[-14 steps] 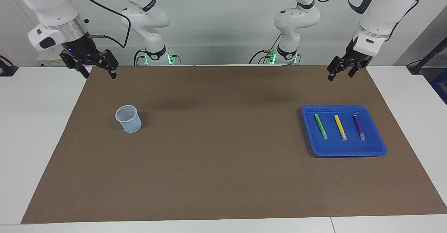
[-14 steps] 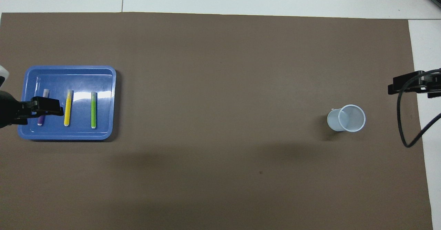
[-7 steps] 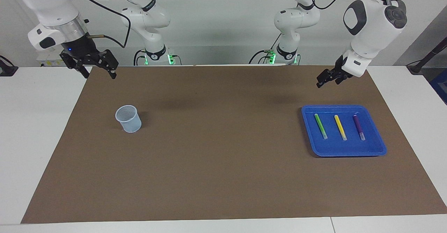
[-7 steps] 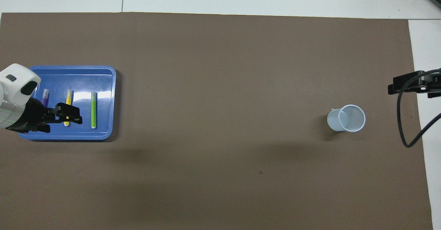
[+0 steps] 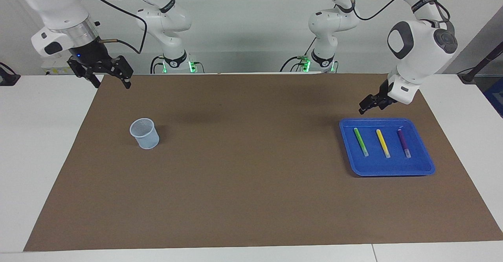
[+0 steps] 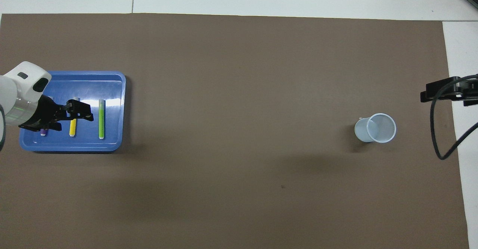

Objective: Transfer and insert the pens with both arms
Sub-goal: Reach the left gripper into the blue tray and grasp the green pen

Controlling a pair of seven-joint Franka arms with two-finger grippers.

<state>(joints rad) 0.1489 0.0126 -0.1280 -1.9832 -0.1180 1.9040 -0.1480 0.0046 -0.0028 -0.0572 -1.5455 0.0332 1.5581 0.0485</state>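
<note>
Facing view: my left end effector [image 5: 367, 105] hangs in the air just over the edge of the blue tray [image 5: 426, 163] that lies nearest me, touching nothing, its jaws spread wide and empty. The tray sits on the brown mat [image 5: 251, 199] at my left arm's end of the worktop [image 5: 43, 136]. In it lie three pens side by side and apart: green pen [image 5: 360, 141], yellow pen [image 5: 382, 143], purple pen [image 5: 403, 142], each with its pale end pointing away from me. My right end effector [image 5: 108, 72] waits, jaws wide and empty, over the mat's corner at my right arm's end. The cup [image 5: 145, 133] stands upright on the mat, well apart from the tray, toward my right arm's end.

Overhead view: my left end effector [image 6: 80, 111] covers part of the yellow pen [image 6: 73, 127] and the purple pen [image 6: 43, 131], while the green pen [image 6: 101, 119] lies clear beside it. That is only the raised hand hiding them. The tray [image 6: 115, 77] shows a glossy floor. My right end effector [image 6: 444, 91] shows at the mat's edge, and the cup [image 6: 376, 128] stands open-mouthed.

I judge the pens light, stiff and smooth, likely to roll or skid on that slick tray if nudged. I would take one across its coloured barrel near the middle, fingers straddling it squarely, so that it stays level for the handover and slips cleanly into the cup.
</note>
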